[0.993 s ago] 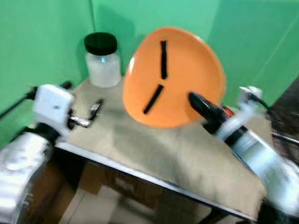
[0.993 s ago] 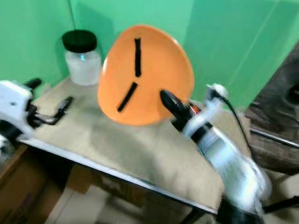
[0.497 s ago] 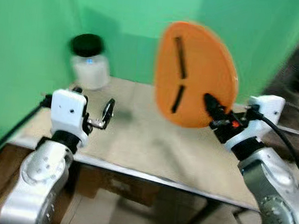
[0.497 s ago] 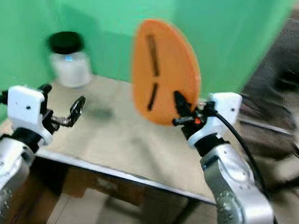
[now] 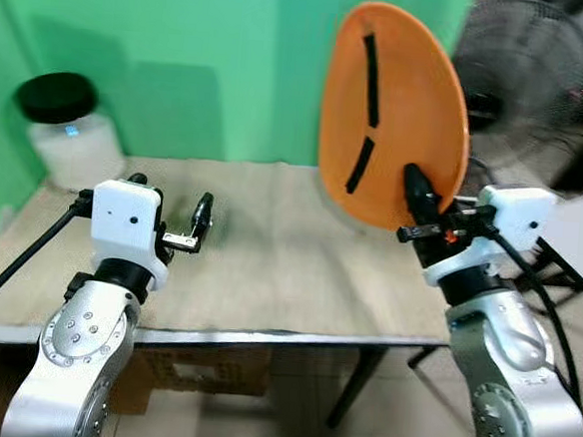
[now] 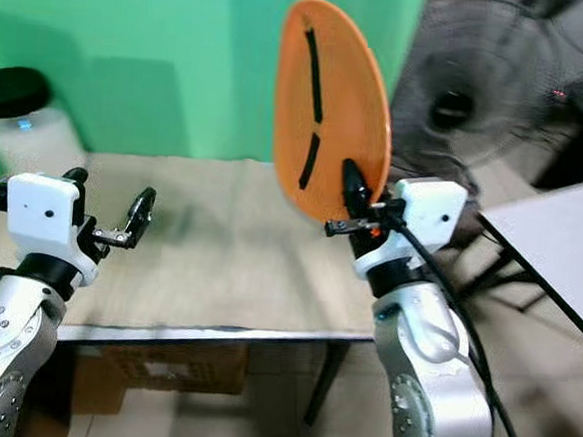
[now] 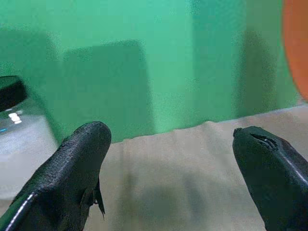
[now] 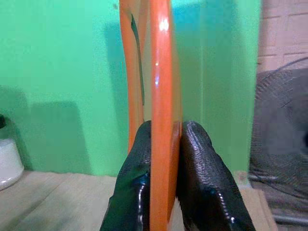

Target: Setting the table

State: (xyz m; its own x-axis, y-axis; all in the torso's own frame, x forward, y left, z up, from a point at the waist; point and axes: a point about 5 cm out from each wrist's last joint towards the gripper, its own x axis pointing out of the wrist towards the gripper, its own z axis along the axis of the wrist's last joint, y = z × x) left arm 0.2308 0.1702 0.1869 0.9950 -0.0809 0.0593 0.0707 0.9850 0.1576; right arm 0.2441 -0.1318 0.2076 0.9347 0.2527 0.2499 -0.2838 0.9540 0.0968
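An orange plate point(image 5: 394, 111) with two black stripes stands upright in the air above the right end of the table. My right gripper point(image 5: 416, 194) is shut on its lower rim; the right wrist view shows the rim point(image 8: 161, 96) edge-on between the two black fingers point(image 8: 199, 168). My left gripper point(image 5: 199, 224) hovers open over the left part of the beige tabletop point(image 5: 288, 268), nothing between its fingers point(image 7: 72, 168).
A clear jar with a black lid point(image 5: 65, 133) stands at the table's far left corner against the green wall. A floor fan point(image 6: 460, 105) stands behind the table on the right. The corner of a white table point(image 6: 560, 242) lies at the right. A cardboard box point(image 5: 201, 372) sits under the table.
The camera has swung to the right, bringing the fan and white table into view. The plate stays held upright in my right gripper; the left gripper stays open.
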